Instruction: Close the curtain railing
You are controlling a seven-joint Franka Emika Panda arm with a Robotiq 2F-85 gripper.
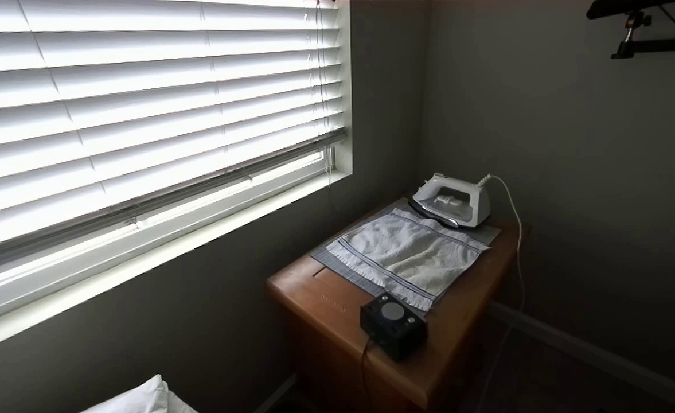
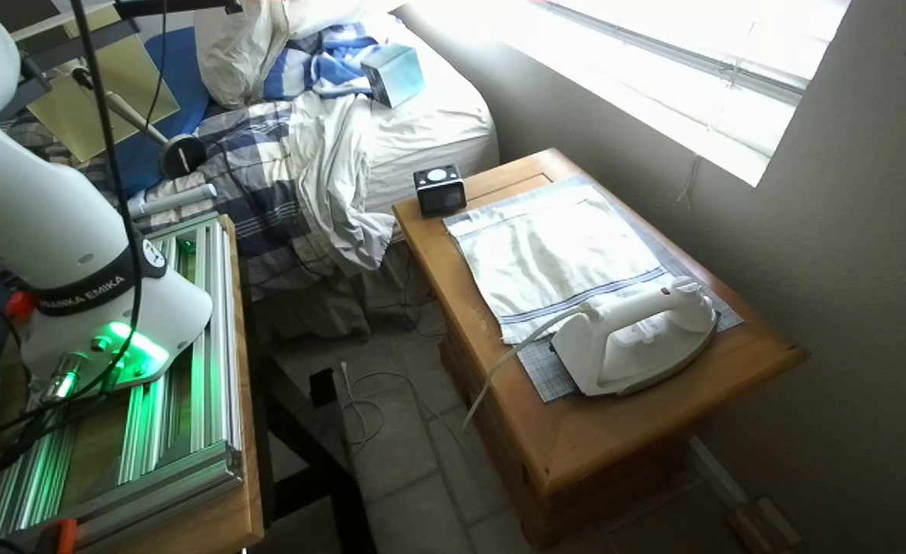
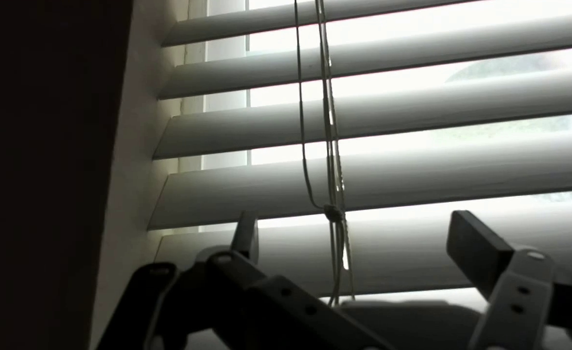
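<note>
White and slatted, the blind (image 3: 412, 182) hangs across the window (image 1: 228, 203), daylight coming through its gaps. In an exterior view I see its bottom rail (image 1: 85, 223) above the sill (image 1: 142, 264), apart from it. My wrist view shows cords (image 3: 328, 104) toward the blind's left end, gathered at a knot (image 3: 333, 213). I have the gripper (image 3: 356, 229) spread wide; the cords show between its fingers (image 3: 480, 253), though I can't judge the depth. Right of the blind in an exterior view is the tabletop (image 1: 300, 289): black box (image 1: 393, 330) near, towel (image 1: 409, 244) midway, iron (image 1: 457, 213) far.
</note>
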